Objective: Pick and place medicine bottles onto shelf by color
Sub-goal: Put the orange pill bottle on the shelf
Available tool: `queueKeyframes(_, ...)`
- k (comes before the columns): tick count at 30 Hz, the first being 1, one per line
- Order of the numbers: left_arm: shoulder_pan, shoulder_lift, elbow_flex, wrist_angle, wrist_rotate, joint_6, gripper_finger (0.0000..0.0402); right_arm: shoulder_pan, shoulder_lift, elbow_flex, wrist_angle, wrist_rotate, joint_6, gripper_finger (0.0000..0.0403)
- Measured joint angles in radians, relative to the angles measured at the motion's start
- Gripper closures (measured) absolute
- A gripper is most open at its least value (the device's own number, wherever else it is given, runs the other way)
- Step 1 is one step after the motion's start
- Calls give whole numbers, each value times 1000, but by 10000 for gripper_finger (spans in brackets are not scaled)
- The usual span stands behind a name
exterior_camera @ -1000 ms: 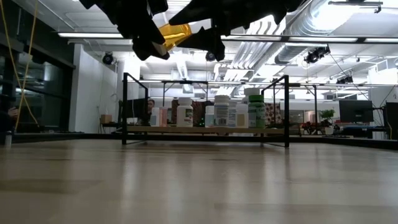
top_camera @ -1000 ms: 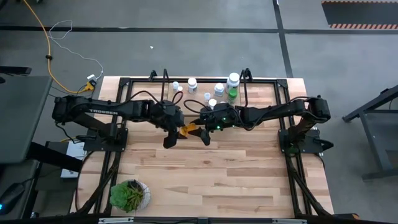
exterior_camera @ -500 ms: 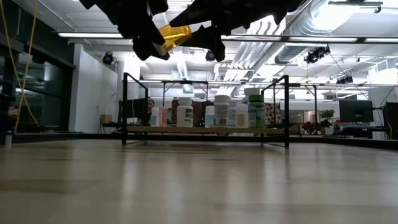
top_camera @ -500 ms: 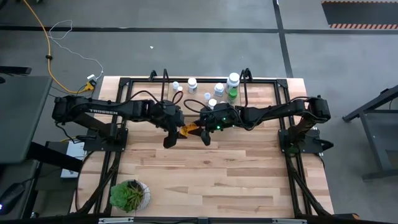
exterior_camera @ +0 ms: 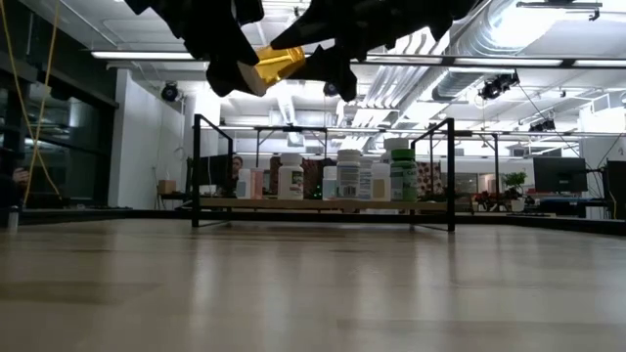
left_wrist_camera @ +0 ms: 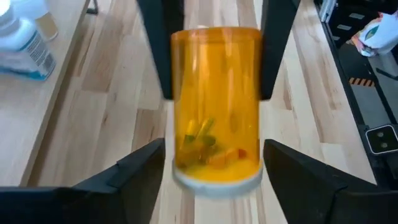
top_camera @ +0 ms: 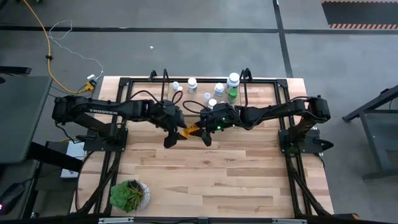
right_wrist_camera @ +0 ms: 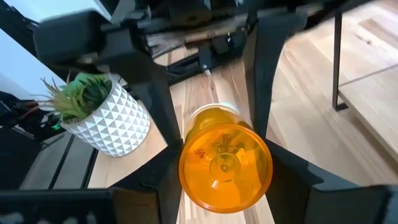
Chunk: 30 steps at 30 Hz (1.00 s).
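Note:
An orange medicine bottle point(top_camera: 189, 130) with a white cap hangs high over the table's middle, lying about level, cap toward the left arm. My right gripper point(right_wrist_camera: 227, 180) is shut on it. My left gripper point(left_wrist_camera: 214, 162) is open, its fingers standing on either side of the cap end point(left_wrist_camera: 214, 180) with narrow gaps. The shelf point(top_camera: 245, 79) stands at the table's far edge. White bottles point(top_camera: 217, 89) and a green one point(top_camera: 232, 94) stand upright on its board. My right gripper pinches the orange bottle's body near its base end point(right_wrist_camera: 189, 177) between its two fingers. The fingers come from the table's right, slanting slightly down, and lie along the bottle. The bottle is lifted clear of the table, its base toward my wrist and its cap point(right_wrist_camera: 217, 109) pointing away.
A potted plant point(top_camera: 129, 194) in a white patterned pot stands near the table's front left corner. The shelf's black wire posts point(exterior_camera: 450, 171) rise at the far edge. Bare wooden tabletop point(top_camera: 224, 174) lies below and in front of both grippers.
The orange bottle has shifted slightly toward the table's right and sunk a little between the two grippers. Both arms have kept their places.

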Motion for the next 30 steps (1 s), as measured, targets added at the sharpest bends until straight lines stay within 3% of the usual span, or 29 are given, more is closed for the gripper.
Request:
queueKeyframes(5, 43, -35, 0, -82, 54, -13, 118, -24, -15, 0, -61, -38, 0, 233)
queueKeyframes(12, 131, -177, -2, -290, 112, -64, 113, -43, -101, 0, -316, -37, -61, 233)
queueKeyframes(15, 149, -274, -57, -220, 88, -109, 113, -41, -118, 0, -411, -38, -82, 233)
queueKeyframes(18, 152, -391, -176, -18, 46, -218, 113, -26, -116, -3, -471, -39, -87, 233)
queueKeyframes(23, 138, -549, -425, 390, -34, -442, 113, 2, -131, -168, -195, -46, 25, 233)
queueKeyframes(26, 113, -589, -536, 616, -144, -541, 113, 12, -132, -315, 158, -1, 171, 233)
queueKeyframes(30, 83, -582, -596, 849, -331, -585, 113, 13, -106, -459, 710, 201, 309, 233)
